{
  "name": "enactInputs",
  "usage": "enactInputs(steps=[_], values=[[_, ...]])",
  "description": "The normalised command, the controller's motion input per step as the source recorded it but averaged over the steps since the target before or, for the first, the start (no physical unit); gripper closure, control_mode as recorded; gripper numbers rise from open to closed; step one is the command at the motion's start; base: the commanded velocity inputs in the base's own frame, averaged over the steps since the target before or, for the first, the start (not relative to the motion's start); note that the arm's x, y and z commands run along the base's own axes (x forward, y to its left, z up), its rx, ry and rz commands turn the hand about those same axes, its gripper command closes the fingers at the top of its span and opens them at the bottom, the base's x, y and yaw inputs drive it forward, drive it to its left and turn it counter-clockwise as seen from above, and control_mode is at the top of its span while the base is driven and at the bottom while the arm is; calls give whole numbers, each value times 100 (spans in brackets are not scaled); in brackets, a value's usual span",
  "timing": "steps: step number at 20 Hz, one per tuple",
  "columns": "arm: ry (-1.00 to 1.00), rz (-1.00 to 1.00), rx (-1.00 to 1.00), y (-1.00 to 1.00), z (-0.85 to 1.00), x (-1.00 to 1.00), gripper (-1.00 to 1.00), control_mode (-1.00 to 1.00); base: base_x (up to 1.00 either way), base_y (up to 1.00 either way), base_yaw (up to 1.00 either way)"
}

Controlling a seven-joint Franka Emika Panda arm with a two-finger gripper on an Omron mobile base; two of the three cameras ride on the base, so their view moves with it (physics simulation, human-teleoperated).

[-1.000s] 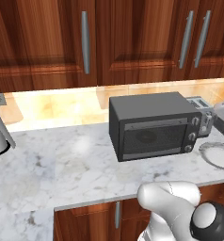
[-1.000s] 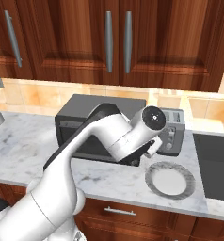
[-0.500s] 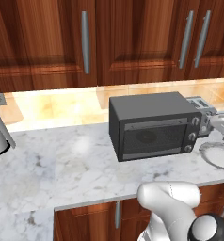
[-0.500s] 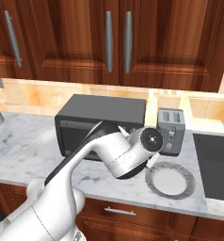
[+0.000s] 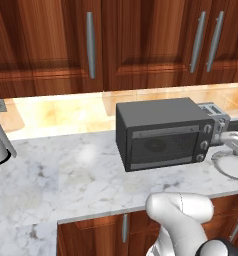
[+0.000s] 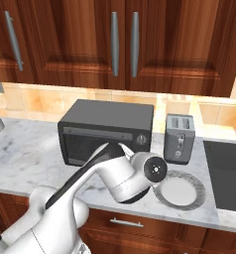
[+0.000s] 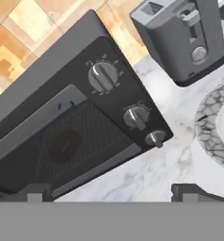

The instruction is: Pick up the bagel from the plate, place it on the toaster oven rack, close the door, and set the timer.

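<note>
Nearest the hand camera, the two dark fingertips [image 7: 195, 190] of the hand [image 7: 114, 192] poke up at the lower edge, well apart from each other with bare marble between them, so the hand is spread and holds nothing. They hover over the tabletop [image 7: 151, 176] just in front of the toaster oven's [image 7: 62, 122] lower corner (whether they touch the marble cannot be told).

In the right base view the arm's wrist joint [image 6: 152, 169] covers the hand and the oven's lower right corner. The plate [image 6: 182, 191] lies at about 4 o'clock from that joint, just beside it; its left rim is hidden by the arm. The plate looks bare, and the bagel cannot be made out on it. In the left base view the plate [image 5: 230, 165] is cut off by the right edge, with a white arm link in front of it.

The door [image 7: 52, 141] stands shut, its dark window showing only a faint round shape behind mesh; the rack inside cannot be made out. Three knobs [image 7: 102, 75] run down the panel beside the door.

Open tabletop [image 5: 66, 175] spreads wide at 9 o'clock from the oven, up to a pale vessel cut off at the left edge. The slot toaster [image 6: 178, 137] stands close at the oven's right side, leaving a narrow gap. The wooden wall cabinets [image 6: 120, 44] hang beyond.
</note>
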Motion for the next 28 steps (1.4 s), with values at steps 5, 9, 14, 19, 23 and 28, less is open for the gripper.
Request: enactInputs(steps=[5,9,14,19,23,28], values=[[0,14,-8,-2,-5,21,-100,-100,0,0,0],[2,17,-9,-6,-13,23,-100,-100,0,0,0],[1,18,-9,-22,-17,13,-100,-100,0,0,0],[2,11,-1,-6,-9,24,-100,-100,0,0,0],[6,2,0,0,-9,34,-100,-100,0,0,0],[8,0,0,0,-20,35,-100,-100,0,0,0]])
